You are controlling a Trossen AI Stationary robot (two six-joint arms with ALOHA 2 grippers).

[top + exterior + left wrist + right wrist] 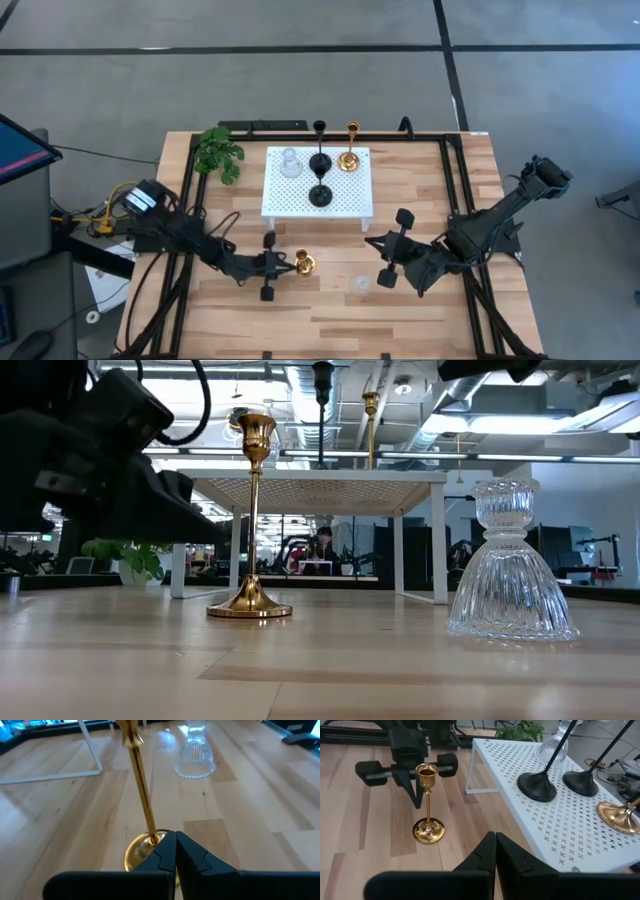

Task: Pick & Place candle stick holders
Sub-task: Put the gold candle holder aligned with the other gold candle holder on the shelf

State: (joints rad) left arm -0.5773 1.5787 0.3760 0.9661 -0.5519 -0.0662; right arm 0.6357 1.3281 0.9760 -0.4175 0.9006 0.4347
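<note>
gold holder (304, 263) lower centre, upright on counter (420, 310), glass holder (361, 284) near | left tool (175, 851) closed, empty, just beside its base | right tool (495, 849) closed, empty | likely light, slick, top-heavy: grip mid-stem; glass fragile

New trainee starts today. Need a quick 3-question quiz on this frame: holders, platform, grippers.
1. How many candle stick holders stand on the white platform?
2. True or false: the left gripper is shut on the gold holder standing on the table.
3. Which holder stands on the table nearest the right gripper: A black, B gold, C clear glass?

Key
1. Four: two black holders, one gold, one clear glass.
2. False: its fingers are shut beside it, holding nothing.
3. C, the clear glass holder.
</note>
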